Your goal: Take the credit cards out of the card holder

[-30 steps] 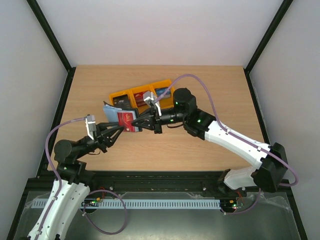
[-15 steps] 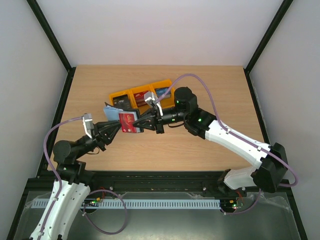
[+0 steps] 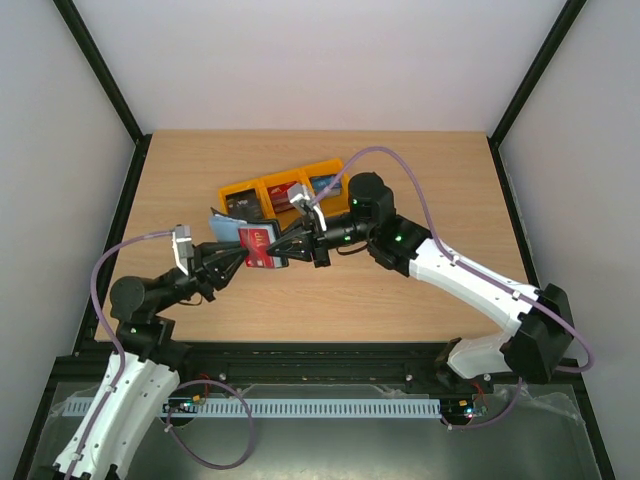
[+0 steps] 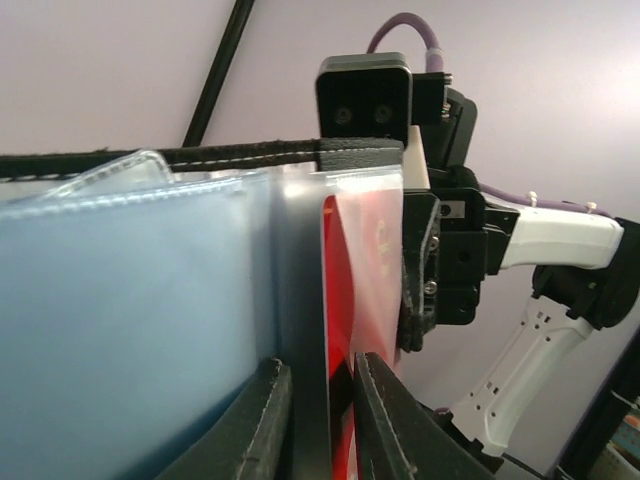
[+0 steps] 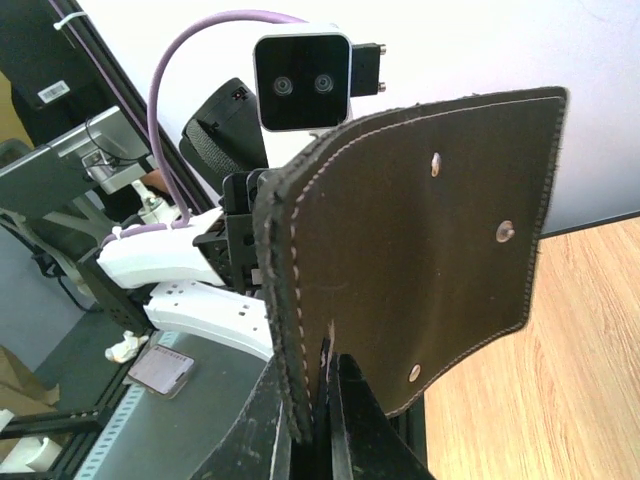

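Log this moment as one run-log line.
left gripper: closing on red card in clear pocket | right gripper: shut on card holder edge | card holder: open, held off table

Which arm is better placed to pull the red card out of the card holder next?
Left. The left fingers are closing on the red card in its pocket; the right fingers are clamped on the card holder, steadying it.

White-shelled left arm (image 3: 120,400) and right arm (image 3: 470,280) have black joints with green lights (image 3: 397,240); lilac cables (image 3: 376,150) reach boxy wrist cameras (image 3: 300,193); left gripper (image 4: 320,365) and right gripper (image 5: 322,400) are black.
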Robot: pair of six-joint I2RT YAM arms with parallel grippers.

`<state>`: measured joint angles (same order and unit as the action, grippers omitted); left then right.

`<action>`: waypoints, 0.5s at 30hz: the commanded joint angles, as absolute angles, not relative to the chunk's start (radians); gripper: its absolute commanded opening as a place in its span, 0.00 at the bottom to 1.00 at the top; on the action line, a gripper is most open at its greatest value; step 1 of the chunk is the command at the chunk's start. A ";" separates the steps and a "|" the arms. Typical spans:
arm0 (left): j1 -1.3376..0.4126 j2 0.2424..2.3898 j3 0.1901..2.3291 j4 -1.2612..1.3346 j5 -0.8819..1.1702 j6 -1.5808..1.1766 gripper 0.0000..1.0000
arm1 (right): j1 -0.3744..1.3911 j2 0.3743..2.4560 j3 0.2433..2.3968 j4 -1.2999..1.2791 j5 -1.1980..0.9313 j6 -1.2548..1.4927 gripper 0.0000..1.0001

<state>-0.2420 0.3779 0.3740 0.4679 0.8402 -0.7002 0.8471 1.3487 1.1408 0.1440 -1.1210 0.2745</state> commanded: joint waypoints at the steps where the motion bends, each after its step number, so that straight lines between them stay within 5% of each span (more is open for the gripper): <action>1: -0.268 0.396 0.353 0.596 0.881 -0.730 0.20 | 0.850 1.360 1.160 0.202 -1.165 0.277 0.02; 4: -0.280 0.402 0.352 0.604 0.900 -0.715 0.18 | 0.850 1.366 1.172 0.176 -1.122 0.259 0.02; 8: -0.281 0.397 0.357 0.595 0.909 -0.699 0.02 | 0.848 1.359 1.168 0.186 -1.101 0.252 0.02; 15: -0.276 0.342 0.407 0.393 0.834 -0.611 0.03 | 0.777 1.315 1.130 0.132 -1.023 0.229 0.02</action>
